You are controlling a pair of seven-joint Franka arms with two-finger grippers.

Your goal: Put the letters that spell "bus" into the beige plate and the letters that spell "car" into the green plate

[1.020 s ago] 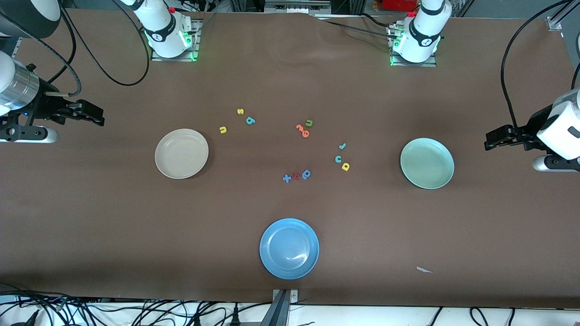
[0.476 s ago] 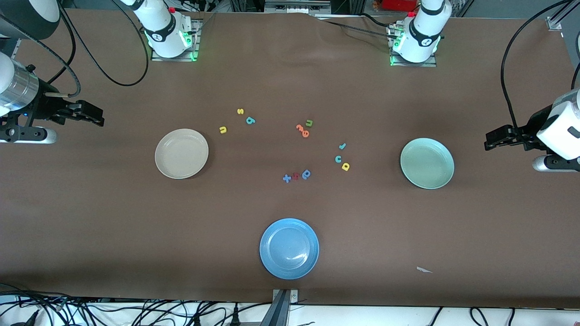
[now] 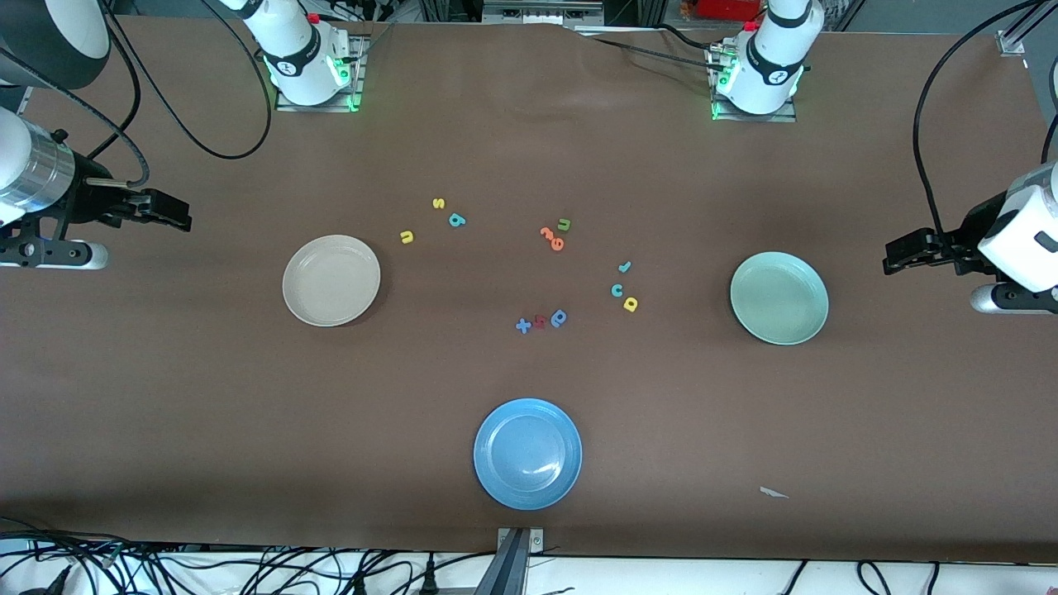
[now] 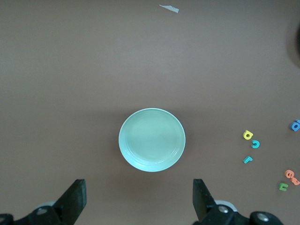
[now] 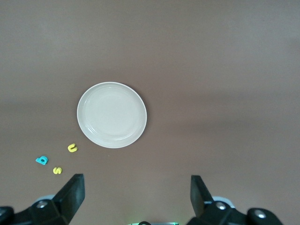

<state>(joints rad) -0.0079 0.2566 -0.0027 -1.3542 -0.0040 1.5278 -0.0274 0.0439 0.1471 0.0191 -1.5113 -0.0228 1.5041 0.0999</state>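
The beige plate [image 3: 331, 281] lies bare toward the right arm's end of the table. Beside it lie the yellow "u" [image 3: 406, 237], yellow "s" [image 3: 439, 203] and teal "b" [image 3: 457, 220]. The green plate [image 3: 779, 297] lies bare toward the left arm's end, with the teal "r" [image 3: 625, 267], teal "c" [image 3: 617, 290] and yellow "a" [image 3: 631, 304] near it. My right gripper [image 3: 180, 218] hangs open over bare table past the beige plate [image 5: 111, 115]. My left gripper [image 3: 889, 257] hangs open over bare table past the green plate [image 4: 152, 139]. Both hold nothing.
Orange letters [image 3: 551, 238] and an olive "u" [image 3: 564, 224] lie mid-table. Blue and red letters [image 3: 541, 321] lie nearer the front camera, and a blue plate [image 3: 527, 454] nearer still. A scrap of white paper [image 3: 774, 493] lies by the front edge.
The right arm's wrist has shifted slightly toward the front edge of the table. The left arm, plates and letters have not moved.
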